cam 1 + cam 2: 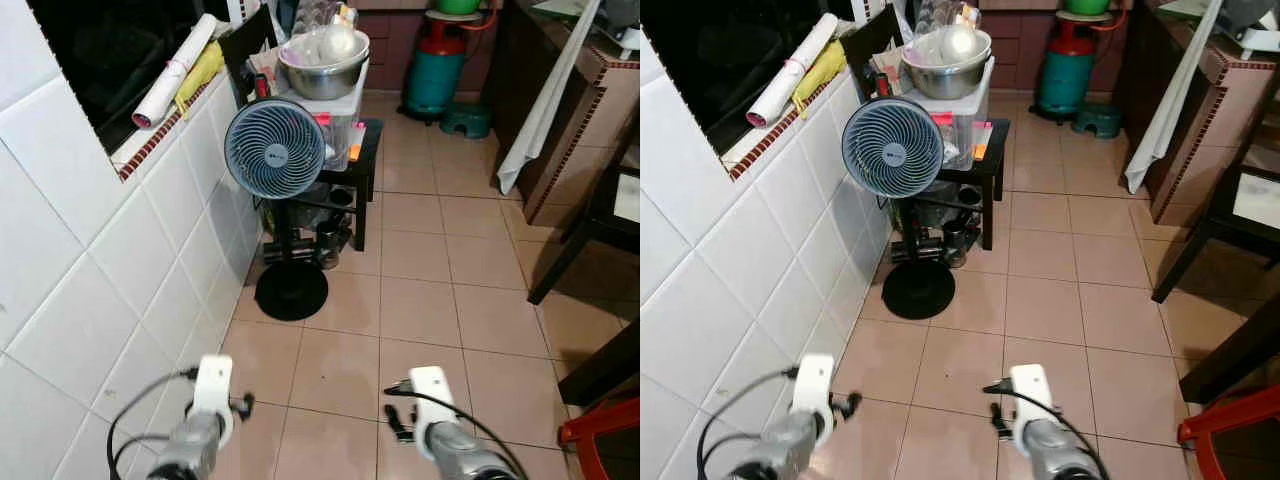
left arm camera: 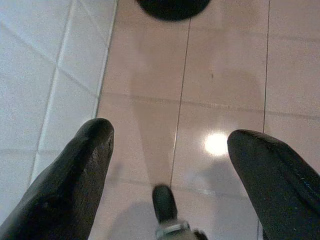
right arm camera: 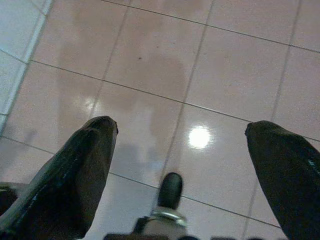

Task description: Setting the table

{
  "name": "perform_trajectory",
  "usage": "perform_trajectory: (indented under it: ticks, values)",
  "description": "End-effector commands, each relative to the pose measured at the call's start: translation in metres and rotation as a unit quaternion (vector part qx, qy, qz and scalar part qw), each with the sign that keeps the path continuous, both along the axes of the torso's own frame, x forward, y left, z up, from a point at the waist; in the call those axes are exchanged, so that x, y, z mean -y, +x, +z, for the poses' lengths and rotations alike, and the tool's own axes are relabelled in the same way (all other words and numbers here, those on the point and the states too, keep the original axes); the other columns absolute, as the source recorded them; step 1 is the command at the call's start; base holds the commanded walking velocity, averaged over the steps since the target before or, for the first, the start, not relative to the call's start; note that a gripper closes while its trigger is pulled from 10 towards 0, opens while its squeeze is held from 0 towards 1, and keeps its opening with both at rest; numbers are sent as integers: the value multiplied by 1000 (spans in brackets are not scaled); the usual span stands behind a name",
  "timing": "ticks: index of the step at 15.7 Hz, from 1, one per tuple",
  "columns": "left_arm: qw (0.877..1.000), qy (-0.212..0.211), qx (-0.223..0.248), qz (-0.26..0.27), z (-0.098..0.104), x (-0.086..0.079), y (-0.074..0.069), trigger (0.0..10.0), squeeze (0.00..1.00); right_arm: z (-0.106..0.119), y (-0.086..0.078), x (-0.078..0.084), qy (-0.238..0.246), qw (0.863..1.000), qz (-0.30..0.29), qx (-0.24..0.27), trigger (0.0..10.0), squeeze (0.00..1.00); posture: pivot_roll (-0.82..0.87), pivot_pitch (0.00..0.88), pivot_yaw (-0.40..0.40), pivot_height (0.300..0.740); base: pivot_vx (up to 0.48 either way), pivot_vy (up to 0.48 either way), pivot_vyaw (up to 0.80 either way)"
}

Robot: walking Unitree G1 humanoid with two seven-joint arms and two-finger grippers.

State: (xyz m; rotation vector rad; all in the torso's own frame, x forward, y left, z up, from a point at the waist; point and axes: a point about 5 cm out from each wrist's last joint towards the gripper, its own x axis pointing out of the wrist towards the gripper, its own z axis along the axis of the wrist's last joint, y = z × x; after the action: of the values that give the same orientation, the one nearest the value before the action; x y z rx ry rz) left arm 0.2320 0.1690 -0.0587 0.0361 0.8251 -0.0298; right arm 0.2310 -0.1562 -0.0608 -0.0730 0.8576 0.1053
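Pinkish floor tiles (image 1: 420, 300) ahead, both tools, left (image 2: 167, 165) and right (image 3: 182, 160), spread apart and empty; walking stage, tableware to find next.

Tiled floor (image 1: 420, 300) carries a fan (image 1: 275, 150) and, seemingly, a stool (image 1: 467, 120).

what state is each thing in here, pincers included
left pincer: open, empty, over the floor tiles
right pincer: open, empty, over the floor tiles
fan: upright on its round black base, facing the camera; cannot tell if it is running
steel bowl: upright on the white box, something pale inside
gas cylinder: upright on the floor
white cloth: hanging down from the counter edge
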Motion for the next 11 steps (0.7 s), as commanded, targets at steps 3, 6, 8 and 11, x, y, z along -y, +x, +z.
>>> perform_trajectory:
  ticks: [3,6,8,11]
  values:
    - [1000,-3,-5,12,0,-8,-2,10000,0,4,5,-1,7,1000,-1,17,10000,0,-30,0,45,740,0,0,0]
    - [998,-13,52,-28,16,-20,16,10000,0,32,40,8,44,994,-28,93,10000,0,-37,0,46,740,0,0,0]
    - [994,-7,98,-40,30,-31,28,10000,0,52,62,9,57,988,-30,144,10000,0,-34,0,47,740,0,0,0]
    - [969,-1,242,-52,82,-41,72,10000,0,97,97,12,71,966,4,249,10000,0,-30,0,38,740,0,0,0]
